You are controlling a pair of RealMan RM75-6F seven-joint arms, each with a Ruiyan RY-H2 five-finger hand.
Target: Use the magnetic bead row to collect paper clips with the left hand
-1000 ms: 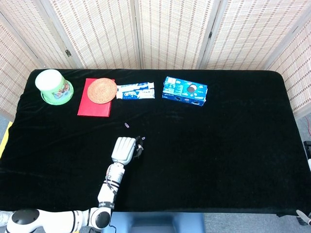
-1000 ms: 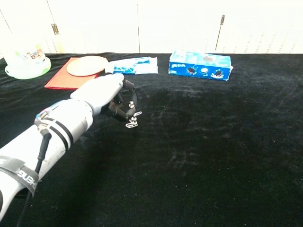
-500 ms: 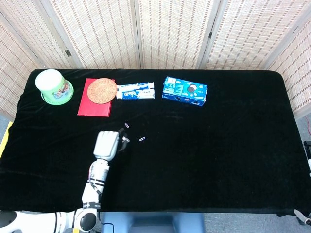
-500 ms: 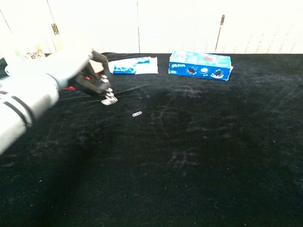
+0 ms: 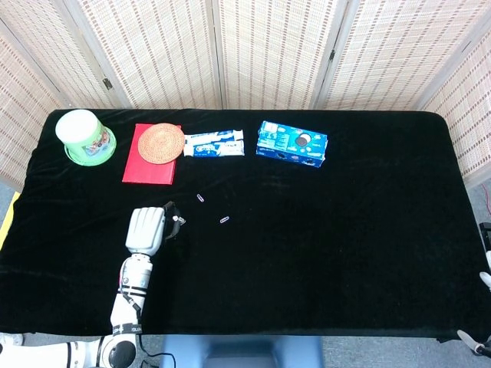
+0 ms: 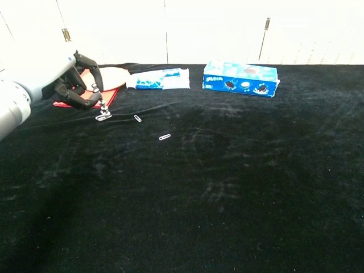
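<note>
My left hand (image 5: 148, 228) (image 6: 68, 85) hovers over the black cloth at the left, fingers curled round the magnetic bead row (image 6: 97, 98) (image 5: 176, 221). A paper clip (image 6: 103, 116) hangs from the row's lower end. Two loose paper clips lie on the cloth to its right: one nearer the hand (image 5: 201, 198) (image 6: 137, 118), one further right (image 5: 225, 220) (image 6: 164, 137). The right hand is out of sight in the chest view but shows at the far right edge of the head view.
At the back of the table (image 5: 368, 230) stand a green-and-white tub (image 5: 84, 136), a red book (image 5: 149, 165) with a woven coaster (image 5: 161, 142) on it, a toothpaste box (image 5: 214, 143) and a blue cookie box (image 5: 291, 143).
My left hand has carried the bead row leftward across the cloth, away from the two loose clips. One clip still hangs from the beads.
</note>
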